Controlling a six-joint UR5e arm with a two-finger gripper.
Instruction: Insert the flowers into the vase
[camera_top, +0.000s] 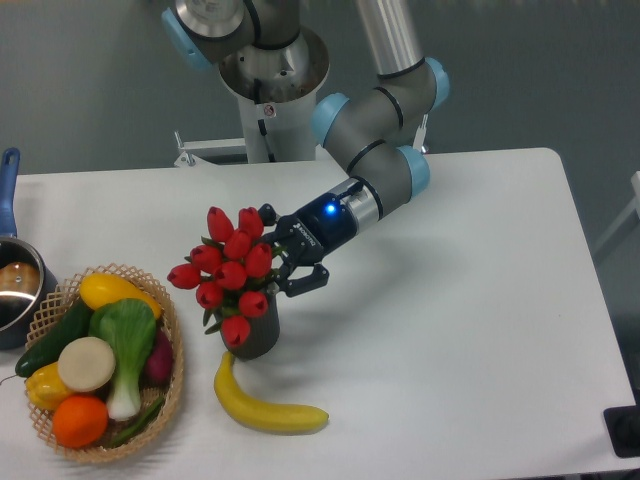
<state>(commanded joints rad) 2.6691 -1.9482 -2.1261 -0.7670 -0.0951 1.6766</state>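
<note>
Left of centre on the white bench (450, 300), the flowers (232, 270) sit with their stems down in the dark vase (255, 335), the red buds spreading wider than its mouth. Just right of the bunch, the end effector (290, 250) reaches in at bud height, its black fingers (310, 283) spread apart, one above and one below, beside the leaves; whether they touch the stems cannot be told. A banana (262, 405) lies just in front of the vase, a woven basket (170, 385) of vegetables to its left.
</note>
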